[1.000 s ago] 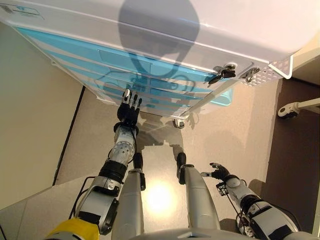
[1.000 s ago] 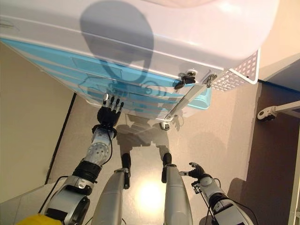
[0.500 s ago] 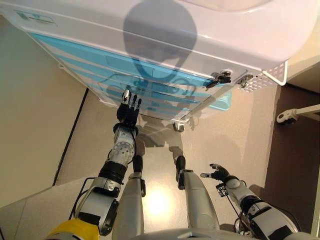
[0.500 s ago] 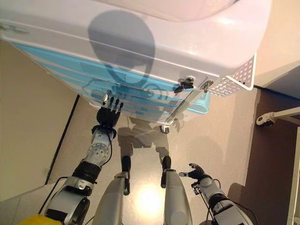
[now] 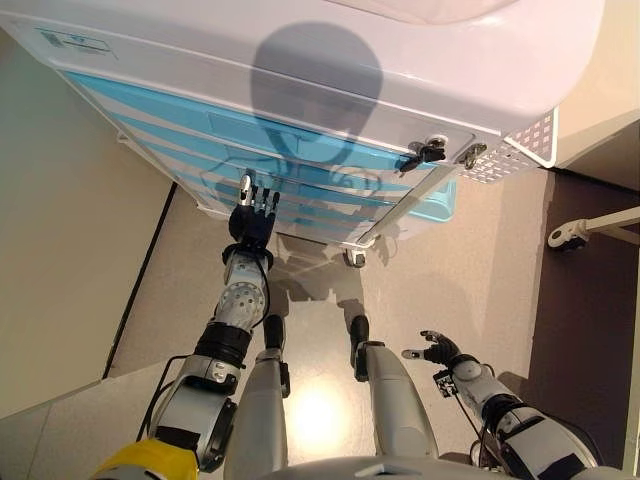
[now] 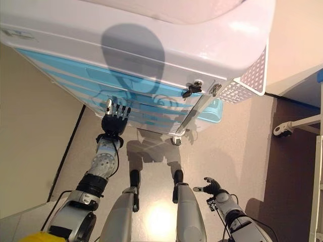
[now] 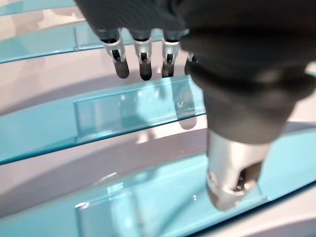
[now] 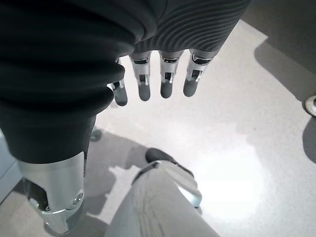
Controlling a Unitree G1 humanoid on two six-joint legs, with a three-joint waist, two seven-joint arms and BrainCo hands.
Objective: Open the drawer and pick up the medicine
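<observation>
The left hand [image 5: 250, 222], fingers straight and spread, reaches up just before the blue drawers [image 5: 320, 180] of the cabinet [image 5: 300, 60]. The right hand [image 5: 440, 349] hangs relaxed, well apart. No medicine shows.

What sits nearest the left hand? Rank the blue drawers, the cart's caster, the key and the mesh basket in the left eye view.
From the left hand:
1. blue drawers, right before its fingers.
2. caster, to its right, on the floor.
3. key, at the cart's top right corner.
4. mesh basket, on the cart's right end.
</observation>
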